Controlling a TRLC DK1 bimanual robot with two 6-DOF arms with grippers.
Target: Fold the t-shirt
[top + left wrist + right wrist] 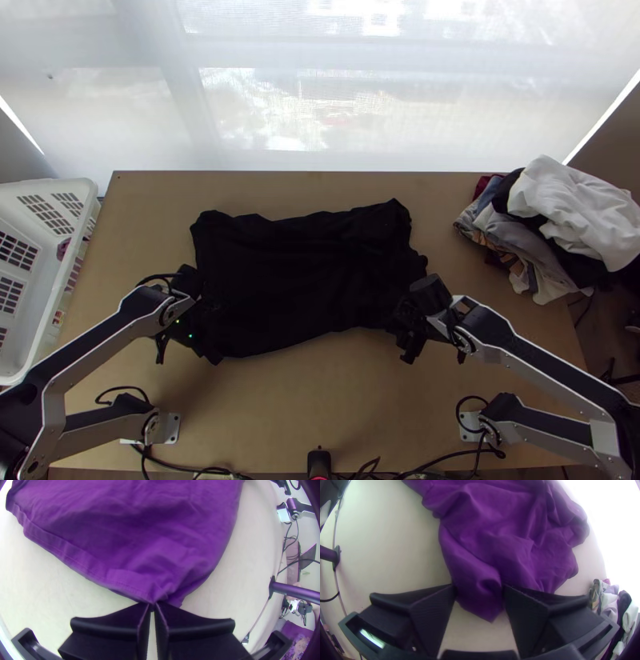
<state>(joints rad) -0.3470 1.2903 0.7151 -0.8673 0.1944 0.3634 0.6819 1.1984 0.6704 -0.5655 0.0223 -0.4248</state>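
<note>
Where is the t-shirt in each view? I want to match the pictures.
Top view: the t-shirt lies across the table's middle.
Left wrist view: beyond the left gripper, which pinches its edge.
Right wrist view: bunched, a flap between the open fingers of the right gripper.
Shared landmark: the table.

This looks like a robotics workspace, with two arms [92,342] mounted on a table [280,408] before a window [360,112]

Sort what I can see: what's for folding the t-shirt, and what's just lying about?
For the job:
- black t-shirt, spread out
- left gripper, pinching its edge
- right gripper, open around a corner

Just lying about:
- heap of clothes
- white basket
</note>
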